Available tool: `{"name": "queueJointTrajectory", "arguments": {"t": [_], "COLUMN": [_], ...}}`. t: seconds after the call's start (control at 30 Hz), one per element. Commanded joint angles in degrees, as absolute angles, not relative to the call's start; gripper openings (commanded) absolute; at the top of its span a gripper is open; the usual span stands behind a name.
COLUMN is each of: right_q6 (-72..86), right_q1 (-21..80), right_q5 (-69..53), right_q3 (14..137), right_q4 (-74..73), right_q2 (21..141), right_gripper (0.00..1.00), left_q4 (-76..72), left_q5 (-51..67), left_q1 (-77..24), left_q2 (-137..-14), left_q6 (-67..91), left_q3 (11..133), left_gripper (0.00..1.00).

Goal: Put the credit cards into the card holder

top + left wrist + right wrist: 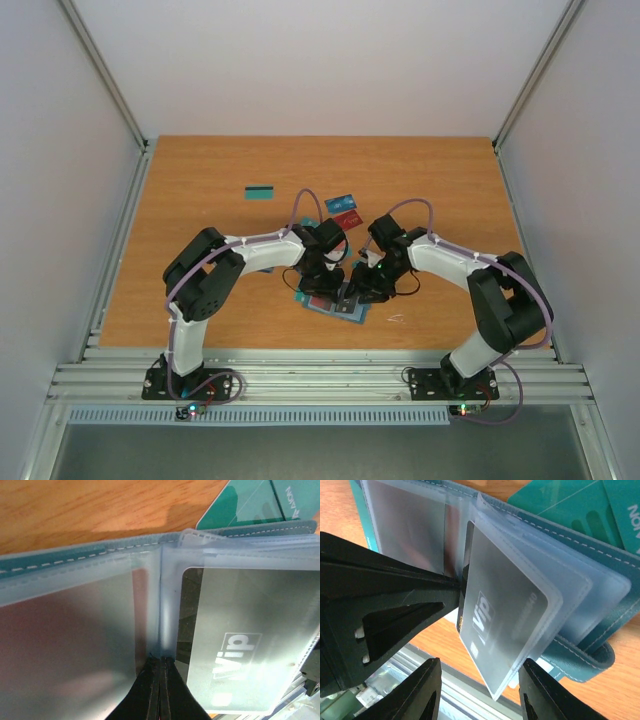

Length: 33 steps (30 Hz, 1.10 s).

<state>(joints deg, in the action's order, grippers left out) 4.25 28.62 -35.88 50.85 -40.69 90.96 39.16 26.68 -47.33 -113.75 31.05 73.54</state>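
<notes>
The card holder (322, 304) lies open on the table between both arms, its teal cover (602, 630) under clear sleeves. My left gripper (161, 664) is shut, its tips against the sleeves at their middle fold. A black "Vip" card (240, 645) sits inside the raised sleeve (510, 615). My right gripper (480, 692) is open, and the sleeve's lower corner hangs between its fingers without touching them. Loose credit cards lie further back: a teal one (260, 192), a blue one (340, 202) and a red one (348, 218). More teal cards (570, 505) lie just past the holder.
The metal rail (320, 380) at the table's near edge runs just below the holder. The left gripper's black body (380, 605) fills the left of the right wrist view, close to the right fingers. Bare wooden table (200, 170) lies to the left and back.
</notes>
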Motion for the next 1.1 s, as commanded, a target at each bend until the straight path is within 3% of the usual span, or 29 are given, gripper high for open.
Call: {"name": "queueJointTrajectory", "arguments": {"t": [0.0, 0.43, 0.9, 1.07], "right_q6": [4.6, 5.7, 6.4, 7.5], "right_q1": [29.0, 29.0, 29.2, 32.1], "right_q5": [-36.9, -40.8, -43.2, -44.2], "right_q3": [51.3, 52.2, 57.3, 66.0], "right_q4": [-39.3, -36.8, -38.5, -40.8], "right_q2": [92.1, 93.1, 96.5, 101.8], "right_gripper": [0.45, 0.44, 0.45, 0.45], "left_q4": [38.5, 39.3, 46.5, 50.1], "left_q5": [25.9, 25.8, 19.9, 15.8], "left_q1": [-47.8, -47.7, -45.0, -43.1], "left_q2": [-116.0, -112.6, -93.9, -85.7], "left_q6": [30.9, 31.9, 34.2, 34.9], "left_q3": [73.7, 73.7, 68.8, 65.5], "left_gripper": [0.0, 0.0, 0.0, 0.0]}}
